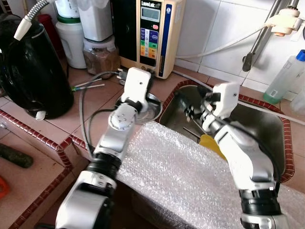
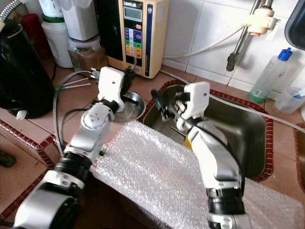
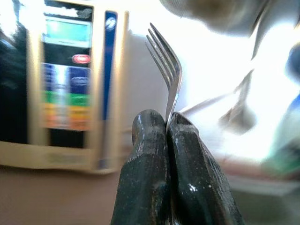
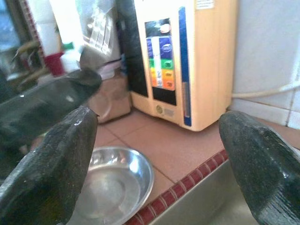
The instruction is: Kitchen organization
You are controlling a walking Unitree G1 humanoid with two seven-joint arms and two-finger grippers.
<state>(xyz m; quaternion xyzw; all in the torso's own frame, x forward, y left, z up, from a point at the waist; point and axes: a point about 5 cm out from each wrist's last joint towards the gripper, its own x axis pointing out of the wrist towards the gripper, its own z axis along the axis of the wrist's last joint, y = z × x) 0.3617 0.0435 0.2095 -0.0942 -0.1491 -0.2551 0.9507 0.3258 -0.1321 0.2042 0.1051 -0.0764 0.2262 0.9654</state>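
My left gripper (image 3: 166, 123) is shut on a steel fork (image 3: 166, 61), whose tines stick up past the fingertips. The left arm (image 1: 136, 88) reaches over a shallow steel bowl (image 1: 155, 102) on the tiled counter, in front of a cream water machine (image 1: 152, 33). My right gripper (image 1: 193, 102) hangs open and holds nothing, above the left rim of the steel sink (image 1: 267, 129). The right wrist view looks between its fingers (image 4: 51, 159) at the bowl (image 4: 117, 187), which is bare inside.
Bubble wrap (image 1: 181, 176) covers the counter's front edge. A yellow item (image 1: 209, 143) lies in the sink. A black appliance (image 1: 28, 71) stands at the left, a jar (image 1: 100, 55) and white containers behind. A plastic bottle (image 1: 286, 78) stands right of the tap.
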